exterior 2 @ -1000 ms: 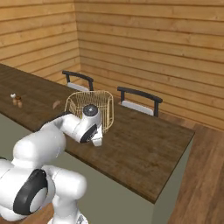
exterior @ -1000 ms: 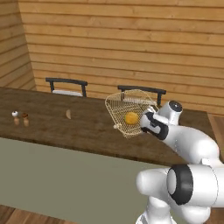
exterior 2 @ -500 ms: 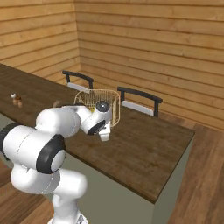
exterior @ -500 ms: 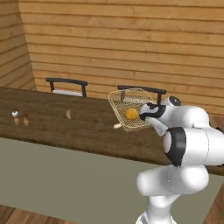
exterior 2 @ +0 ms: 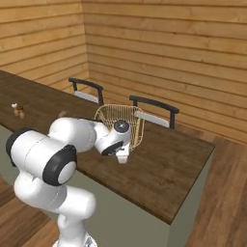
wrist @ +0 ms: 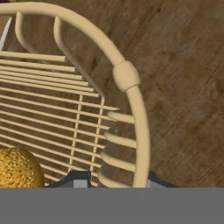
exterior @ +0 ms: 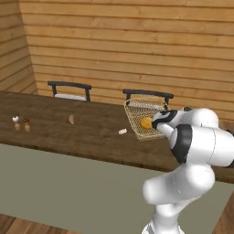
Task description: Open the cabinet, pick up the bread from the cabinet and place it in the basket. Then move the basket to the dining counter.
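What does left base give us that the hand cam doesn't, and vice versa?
Left base alone: two dark chairs behind the dining counter, two small shakers and a white scrap on it. Hand view alone: the gripper with its fingertips either side of the basket rim. Both: the bread in the basket over the wood.

Only a corner of the bread (wrist: 17,168) showed, sliced off by the hand view's edge. The basket (wrist: 127,78) ran out of frame; fingertips (wrist: 76,180) barely poked up, grip unreadable.
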Controlling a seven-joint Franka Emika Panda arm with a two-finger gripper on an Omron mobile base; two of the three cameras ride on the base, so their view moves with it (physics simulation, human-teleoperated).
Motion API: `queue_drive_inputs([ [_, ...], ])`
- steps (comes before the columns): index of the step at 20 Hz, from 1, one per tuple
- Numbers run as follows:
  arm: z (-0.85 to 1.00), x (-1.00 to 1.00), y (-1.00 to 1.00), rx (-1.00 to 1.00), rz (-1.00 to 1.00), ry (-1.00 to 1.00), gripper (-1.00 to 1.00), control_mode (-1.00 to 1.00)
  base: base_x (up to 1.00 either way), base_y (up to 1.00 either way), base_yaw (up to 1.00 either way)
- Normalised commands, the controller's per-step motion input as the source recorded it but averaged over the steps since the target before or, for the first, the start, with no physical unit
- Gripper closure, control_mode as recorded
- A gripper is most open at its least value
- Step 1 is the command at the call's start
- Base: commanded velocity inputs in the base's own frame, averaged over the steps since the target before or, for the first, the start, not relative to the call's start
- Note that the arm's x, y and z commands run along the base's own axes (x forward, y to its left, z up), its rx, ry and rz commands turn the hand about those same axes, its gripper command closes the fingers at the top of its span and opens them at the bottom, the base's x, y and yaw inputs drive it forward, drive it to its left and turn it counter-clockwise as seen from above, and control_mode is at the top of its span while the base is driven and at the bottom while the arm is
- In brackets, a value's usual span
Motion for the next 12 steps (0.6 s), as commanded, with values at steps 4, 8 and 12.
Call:
queue_drive_inputs([
  [4,-0.42,0.08,-0.03,0.0,-0.07,0.01,1.0,-1.0,0.0,0.0,0.0],
  [8,-0.32,0.12,-0.01,0.0,-0.08,0.03,1.0,-1.0,0.0,0.0,0.0],
  [12,-0.18,0.36,0.0,0.0,-0.11,0.1,1.0,-1.0,0.0,0.0,0.0],
])
